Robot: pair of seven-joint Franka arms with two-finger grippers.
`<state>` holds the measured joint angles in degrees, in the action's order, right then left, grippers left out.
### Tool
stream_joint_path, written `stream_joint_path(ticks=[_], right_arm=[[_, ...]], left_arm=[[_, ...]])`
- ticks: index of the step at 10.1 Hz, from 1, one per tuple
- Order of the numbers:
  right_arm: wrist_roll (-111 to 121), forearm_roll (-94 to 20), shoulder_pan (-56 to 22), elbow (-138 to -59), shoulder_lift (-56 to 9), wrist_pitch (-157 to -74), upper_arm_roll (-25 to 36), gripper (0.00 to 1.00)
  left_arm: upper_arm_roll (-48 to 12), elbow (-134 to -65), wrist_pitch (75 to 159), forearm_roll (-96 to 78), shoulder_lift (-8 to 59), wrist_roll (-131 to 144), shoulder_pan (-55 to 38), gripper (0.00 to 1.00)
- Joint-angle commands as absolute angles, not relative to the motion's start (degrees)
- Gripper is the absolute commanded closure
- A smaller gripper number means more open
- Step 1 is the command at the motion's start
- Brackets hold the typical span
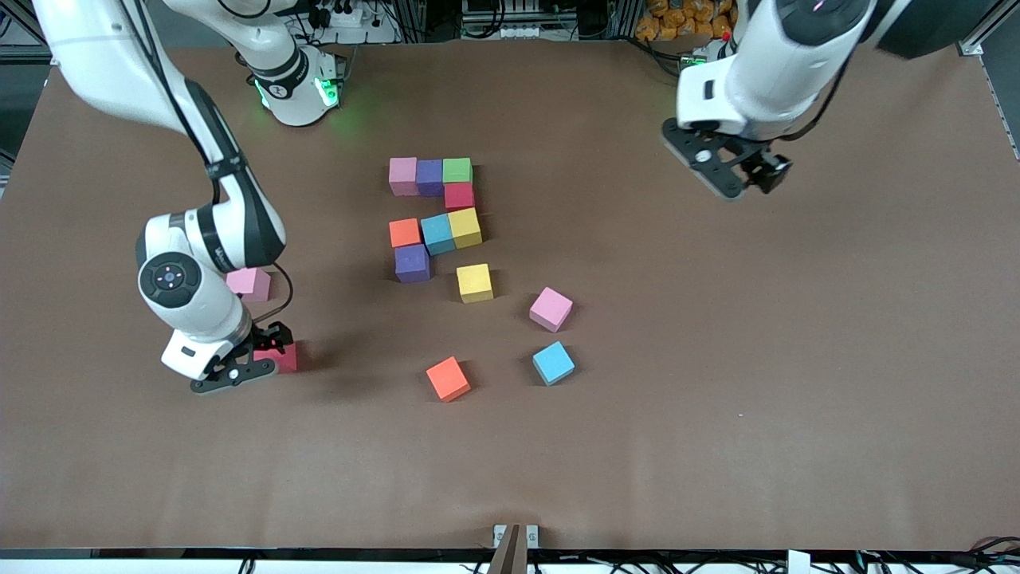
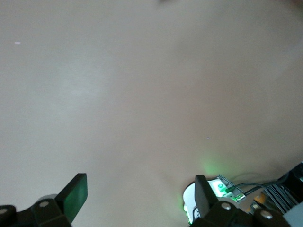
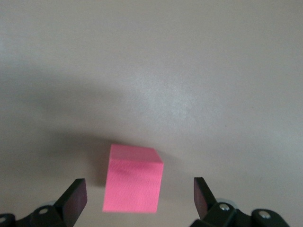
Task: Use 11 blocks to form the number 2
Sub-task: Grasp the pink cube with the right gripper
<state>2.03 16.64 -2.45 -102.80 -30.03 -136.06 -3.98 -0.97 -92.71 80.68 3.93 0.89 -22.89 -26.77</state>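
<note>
Right gripper, fingers spread either side of small red matte foam cube: centre, lower squarely, then close; left gripper waits open.

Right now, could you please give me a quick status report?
Right gripper open, low over red block. Left gripper open, waiting above bare table. Number 2 unfinished, eight blocks placed. Nothing in the way.

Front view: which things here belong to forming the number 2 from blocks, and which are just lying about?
Job: eight-block partial number 2; loose yellow block, pink block, light blue block, orange block; second pink block; red block below open right gripper; open left gripper, waiting over table.
Lying about: cables by robots' bases; bracket at table's camera edge.
</note>
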Motion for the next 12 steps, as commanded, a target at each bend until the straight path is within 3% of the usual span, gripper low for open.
stream_joint_path(ticks=[1, 10, 11, 12], right_arm=[[3.95, 9.63, -0.45, -102.48, -32.34, -137.72, -5.19, 0.00], [7.21, 7.56, 1.58, -103.27, -34.98, -139.74, -5.10, 0.00], [7.21, 7.56, 1.67, -105.01, -35.24, -142.97, -5.10, 0.08], [7.12, 7.56, 1.58, -105.29, -35.33, -143.43, -5.10, 0.28]], left_arm=[[-0.79, -87.38, 78.49, 6.06, 2.28, -23.21, -26.19, 0.00], [-0.53, -83.32, 78.92, 6.24, 3.34, -14.01, -21.89, 0.00], [-0.44, -83.41, 78.93, 5.63, 3.51, -10.41, -21.80, 0.00], [-0.44, -83.41, 78.93, 5.19, 3.52, -10.02, -21.88, 0.00]])
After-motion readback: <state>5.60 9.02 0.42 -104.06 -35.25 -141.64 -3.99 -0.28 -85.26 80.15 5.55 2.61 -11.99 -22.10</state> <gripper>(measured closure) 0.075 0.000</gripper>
